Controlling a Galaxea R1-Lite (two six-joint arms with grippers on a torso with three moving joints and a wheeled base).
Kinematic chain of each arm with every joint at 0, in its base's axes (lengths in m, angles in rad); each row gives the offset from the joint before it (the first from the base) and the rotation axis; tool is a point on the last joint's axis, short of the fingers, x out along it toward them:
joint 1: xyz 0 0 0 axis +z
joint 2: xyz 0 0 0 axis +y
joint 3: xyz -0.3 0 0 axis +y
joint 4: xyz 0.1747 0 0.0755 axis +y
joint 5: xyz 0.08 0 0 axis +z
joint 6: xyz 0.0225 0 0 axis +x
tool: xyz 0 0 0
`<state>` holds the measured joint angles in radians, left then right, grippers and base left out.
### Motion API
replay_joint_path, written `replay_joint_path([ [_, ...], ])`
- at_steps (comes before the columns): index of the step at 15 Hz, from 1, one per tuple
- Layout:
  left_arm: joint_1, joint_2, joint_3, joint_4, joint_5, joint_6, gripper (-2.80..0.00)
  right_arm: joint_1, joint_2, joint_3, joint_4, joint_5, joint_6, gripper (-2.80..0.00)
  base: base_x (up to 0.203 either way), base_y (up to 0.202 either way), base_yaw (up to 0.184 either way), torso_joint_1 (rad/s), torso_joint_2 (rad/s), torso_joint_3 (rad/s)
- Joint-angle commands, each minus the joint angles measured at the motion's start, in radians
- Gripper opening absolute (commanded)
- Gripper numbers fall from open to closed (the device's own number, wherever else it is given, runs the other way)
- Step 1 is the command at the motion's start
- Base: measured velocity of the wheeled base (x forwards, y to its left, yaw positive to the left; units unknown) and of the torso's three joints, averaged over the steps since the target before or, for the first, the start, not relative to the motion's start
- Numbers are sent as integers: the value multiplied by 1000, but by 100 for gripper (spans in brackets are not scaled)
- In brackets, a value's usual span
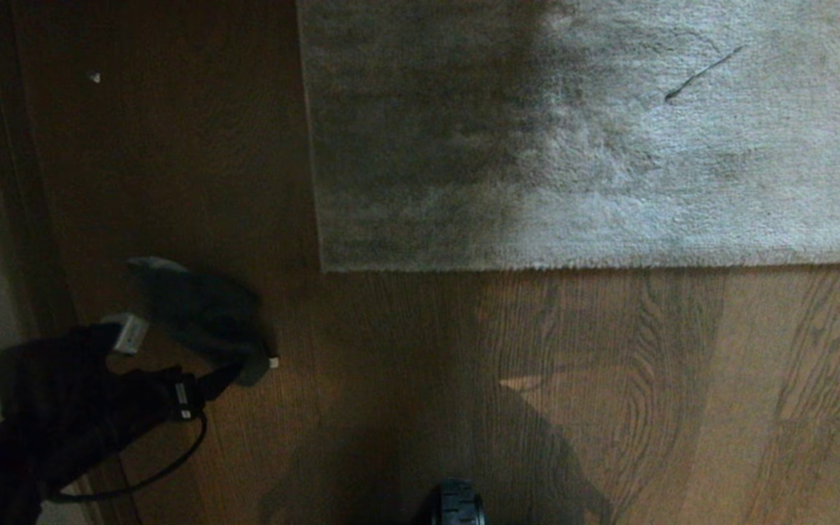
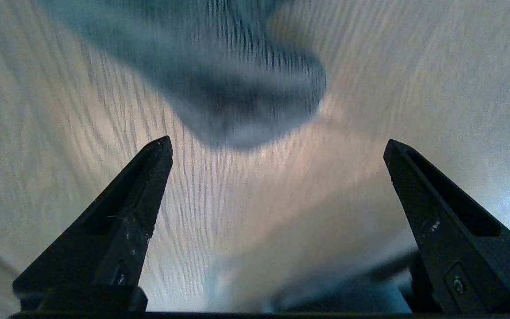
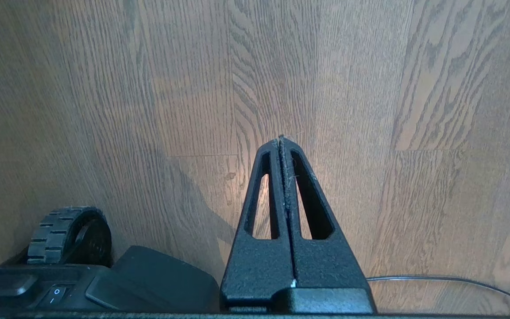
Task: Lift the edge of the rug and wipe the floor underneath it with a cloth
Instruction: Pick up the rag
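A: What's the ground like?

B: The floor is brown wooden boards with dark wavy grain, slightly glossy, and it fills the near and left parts of the head view. A pale strip of wall or skirting runs along the far left.

A: And the biggest thing on it?

B: A large light grey short-pile rug that covers the upper right. The rug edge nearest the robot runs straight across, and its square corner lies flat on the boards. A thin dark line marks the pile further back.

A: Where is the cloth?

B: The cloth is a small, crumpled, dark grey piece on the bare floor, left of the rug corner and apart from it. In the left wrist view it sits blurred ahead of the fingertips.

A: The arms?

B: The left gripper is low at the lower left, right at the cloth, its fingers spread wide and gripping nothing; I can't tell whether a tip touches the fabric. The right gripper points at bare boards, fingers pressed together, empty, next to a ribbed black wheel on the base.

A: Anything smaller?

B: A white speck on the floor at far left.
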<state>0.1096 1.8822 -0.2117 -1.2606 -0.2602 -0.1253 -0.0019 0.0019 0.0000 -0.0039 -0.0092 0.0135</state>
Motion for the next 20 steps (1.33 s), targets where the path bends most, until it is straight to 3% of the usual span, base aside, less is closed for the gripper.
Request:
replay_joint_path([
  [1,-6,82,-3,-117,0,-4,0,0,0,0,-1,0,0,-280,0,0,0,0,0,0],
  [2,-8,98,-2,-162,3,-12,0,0,0,0,-1,0,0,-280,0,0,0,0,0,0],
  [9,-27,143,-36,-181,5,-38,0,0,0,0,-1,0,0,-280,0,0,0,0,0,0],
  [13,-25,221,-61,-295,15,-36,0,-1,0,0,-1,0,0,-280,0,0,0,0,0,0],
  [20,-24,230,-112,-299,22,-31,0,0,0,0,-1,0,0,-280,0,0,0,0,0,0],
])
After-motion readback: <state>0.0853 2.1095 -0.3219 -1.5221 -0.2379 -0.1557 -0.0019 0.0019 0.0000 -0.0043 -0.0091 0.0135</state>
